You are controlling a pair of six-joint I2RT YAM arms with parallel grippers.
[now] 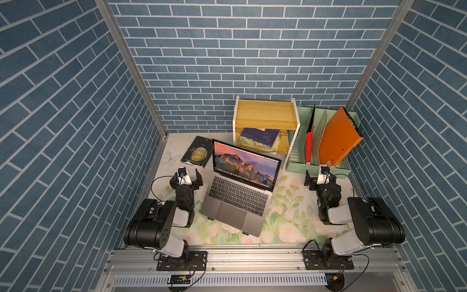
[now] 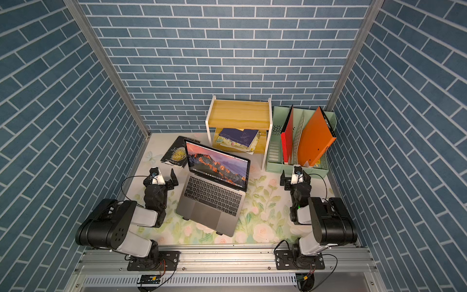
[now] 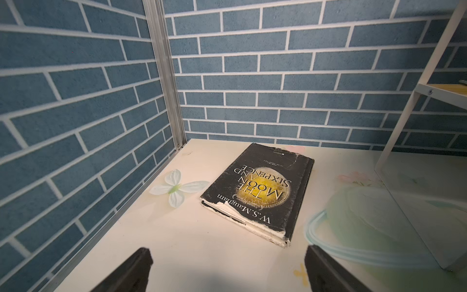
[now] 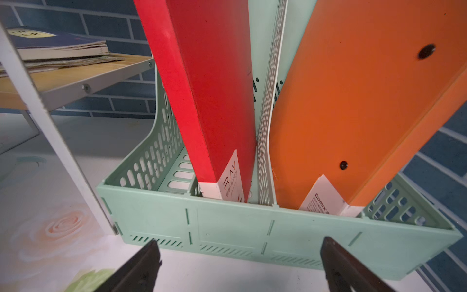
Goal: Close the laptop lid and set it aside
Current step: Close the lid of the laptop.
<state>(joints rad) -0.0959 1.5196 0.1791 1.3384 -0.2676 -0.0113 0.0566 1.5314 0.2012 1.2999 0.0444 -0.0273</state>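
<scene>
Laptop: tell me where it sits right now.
In both top views the laptop sits open mid-table, the black book just beyond its left side and the wooden shelf behind it.

Floral-print tabletop [image 1: 290, 202], open grey laptop [image 1: 237, 202] angled near the middle, 2 black feet [image 1: 245, 232] showing under its front edge, black book [image 1: 197, 154] flat at far left, 2-tier wooden shelf unit [image 1: 265, 111] at the back, mint file rack [image 4: 227, 227] just beside it, far right
</scene>
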